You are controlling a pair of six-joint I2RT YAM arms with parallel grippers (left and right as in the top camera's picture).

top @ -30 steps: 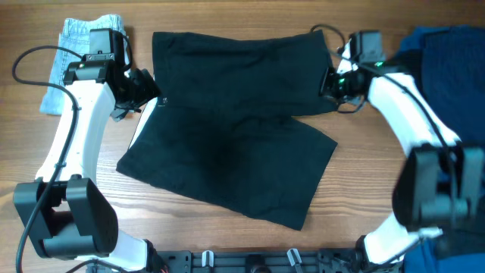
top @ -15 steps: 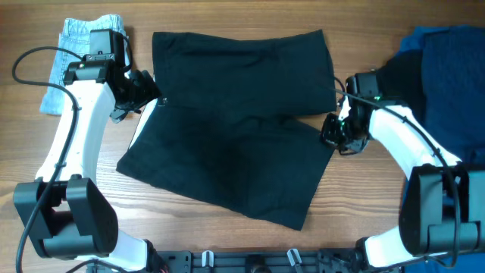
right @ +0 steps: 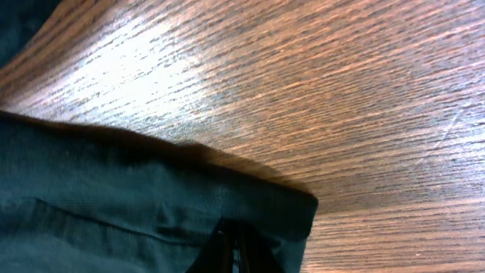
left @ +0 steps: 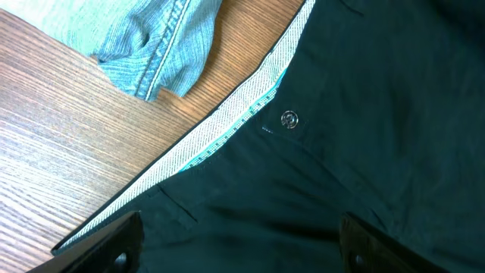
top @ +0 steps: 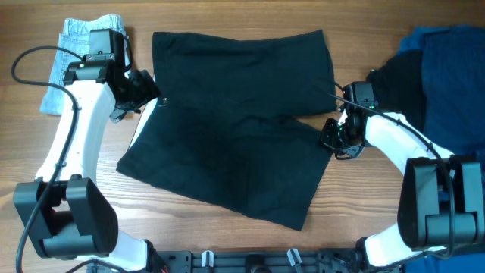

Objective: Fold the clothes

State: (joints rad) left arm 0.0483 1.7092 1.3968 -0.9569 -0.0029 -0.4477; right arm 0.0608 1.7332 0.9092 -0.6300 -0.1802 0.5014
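Black shorts (top: 235,136) lie spread across the middle of the table, with one leg towards the back and the other towards the front. Their pale inner waistband (left: 220,140) and a metal snap (left: 289,119) face left. My left gripper (top: 144,91) hovers open over the waistband end, and in the left wrist view both fingers of the left gripper (left: 242,250) straddle black cloth. My right gripper (top: 331,140) is shut at the right corner of the front leg. In the right wrist view the right gripper (right: 231,246) has its closed tips over the hem corner (right: 299,208), with no cloth seen between them.
Pale-blue denim shorts (top: 72,53) lie folded at the back left, close to the left arm. A heap of dark blue clothes (top: 451,68) and a black garment (top: 402,76) sit at the right edge. Bare wood (right: 318,98) shows beside the hem corner.
The right arm has moved from the back leg's right edge down to the front leg's right corner, its fingers closing fully on the way. The left arm has stayed put.
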